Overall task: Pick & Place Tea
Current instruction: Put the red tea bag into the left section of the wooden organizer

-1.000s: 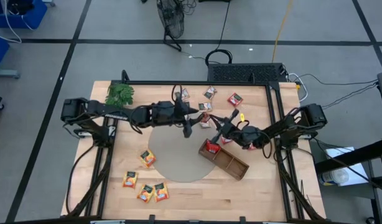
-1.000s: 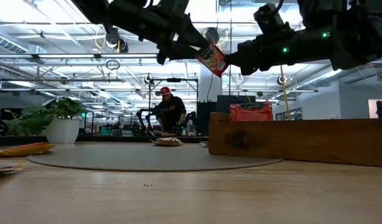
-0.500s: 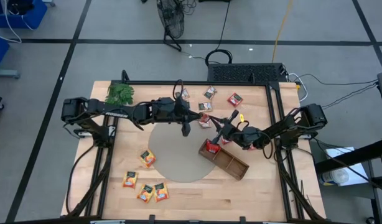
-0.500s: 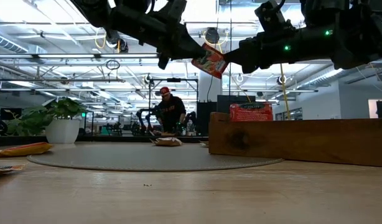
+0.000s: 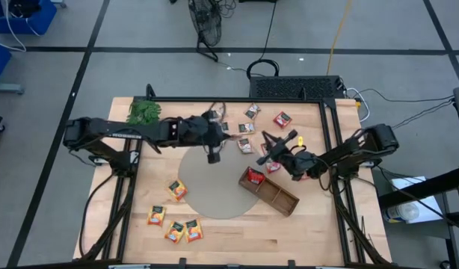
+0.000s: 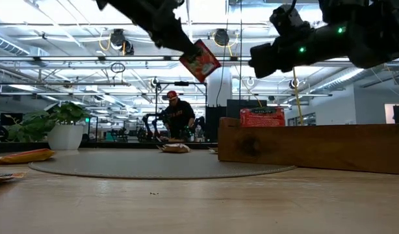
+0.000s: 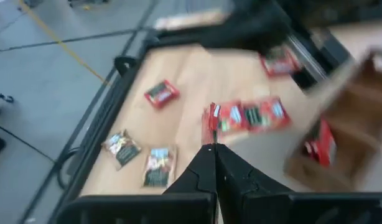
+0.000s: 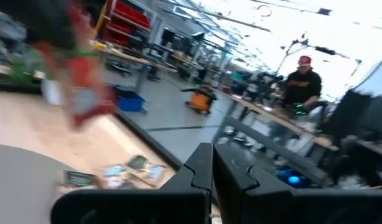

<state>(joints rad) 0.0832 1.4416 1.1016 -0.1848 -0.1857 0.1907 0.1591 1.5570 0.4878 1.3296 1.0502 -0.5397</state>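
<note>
My left gripper (image 6: 185, 47) hangs above the round grey mat (image 5: 211, 187), shut on a red tea sachet (image 6: 199, 60) that is up in the air. The left wrist view shows that sachet edge-on (image 7: 211, 121) past the shut fingers. My right gripper (image 6: 257, 58) is shut and empty, to the right of the sachet and apart from it, above the brown wooden tray (image 5: 273, 194). One red sachet (image 6: 261, 117) stands in the tray's end compartment. More sachets lie flat on the table: red and grey ones (image 5: 248, 128) at the far side, orange ones (image 5: 174, 230) at the near left. My left gripper pinches the red sachet's upper corner (image 6: 190, 52) between its two fingers. The fingers slant down from the table's left side. The sachet hangs tilted below the fingertips, clear of the mat and the table.
A green leafy plant in a white pot stands at the far left corner. A black frame (image 5: 330, 123) runs along the table's edges. Beyond the table, a person in a dark top (image 6: 177, 117) stands in the room.
My left gripper has shut on the red sachet, which was up at my right gripper's tip. It has risen and drawn back toward the table's left, rolling as it went. The sachet has come away from my right gripper and tilted.
</note>
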